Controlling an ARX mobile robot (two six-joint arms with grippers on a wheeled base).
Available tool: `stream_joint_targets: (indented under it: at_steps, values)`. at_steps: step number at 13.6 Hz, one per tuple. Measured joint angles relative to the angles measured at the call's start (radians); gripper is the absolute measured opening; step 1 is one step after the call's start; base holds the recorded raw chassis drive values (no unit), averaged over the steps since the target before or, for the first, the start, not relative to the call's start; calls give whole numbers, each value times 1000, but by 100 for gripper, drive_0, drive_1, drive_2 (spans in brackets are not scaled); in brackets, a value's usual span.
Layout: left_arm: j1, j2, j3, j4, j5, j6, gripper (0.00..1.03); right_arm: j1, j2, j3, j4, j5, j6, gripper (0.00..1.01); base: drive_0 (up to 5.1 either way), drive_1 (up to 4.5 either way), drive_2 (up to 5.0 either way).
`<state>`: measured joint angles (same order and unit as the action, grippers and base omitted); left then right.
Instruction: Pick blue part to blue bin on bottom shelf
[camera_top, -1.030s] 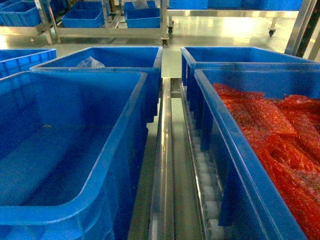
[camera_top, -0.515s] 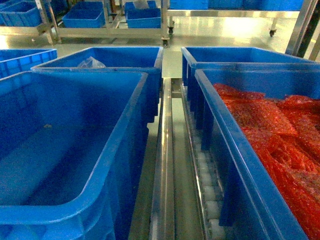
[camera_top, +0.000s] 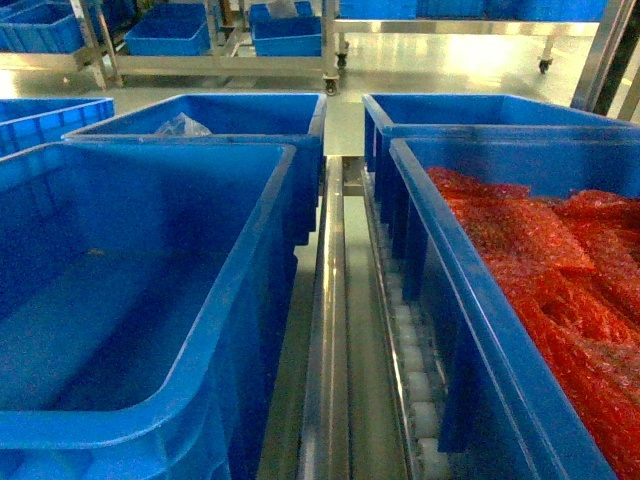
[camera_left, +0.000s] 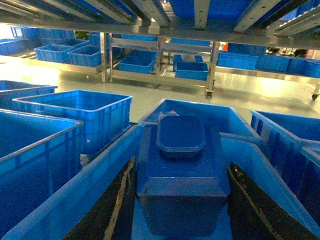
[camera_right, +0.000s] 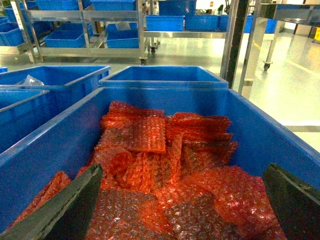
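Observation:
A dark blue part (camera_left: 181, 135), a blocky housing with a raised octagonal cap, sits between the two black fingers of my left gripper (camera_left: 183, 165). Both fingers press its sides, so the gripper is shut on it. It hangs in front of a large blue bin (camera_left: 85, 195), not inside it. In the head view that near-left bin (camera_top: 270, 260) looks bare inside and neither arm shows. The bottom shelf (camera_top: 333, 300) is the steel rail with white rollers (camera_top: 415, 385) running between the bins. My right gripper (camera_right: 184, 170) is open over red bubble-wrap bags (camera_right: 150, 135).
The red bags fill the near-right bin (camera_top: 440, 260). Behind stand two more blue bins, the left one (camera_top: 200, 105) holding a clear plastic bag (camera_top: 180, 125). Racks with further blue bins (camera_top: 285, 35) line the far side of a shiny floor. A steel shelf level (camera_left: 150, 25) runs overhead.
The head view has shifted very slightly; nothing in the bins has moved and no arm has entered that view.

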<state>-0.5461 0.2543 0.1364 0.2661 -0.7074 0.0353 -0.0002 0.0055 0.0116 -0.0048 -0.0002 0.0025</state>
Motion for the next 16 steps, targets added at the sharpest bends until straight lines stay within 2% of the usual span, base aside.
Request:
stream_joint_targets:
  at_steps: [16]
  values:
    - [0, 0, 0, 0, 0, 0, 41, 0, 0, 0, 0, 0, 0, 98, 0, 0, 0]
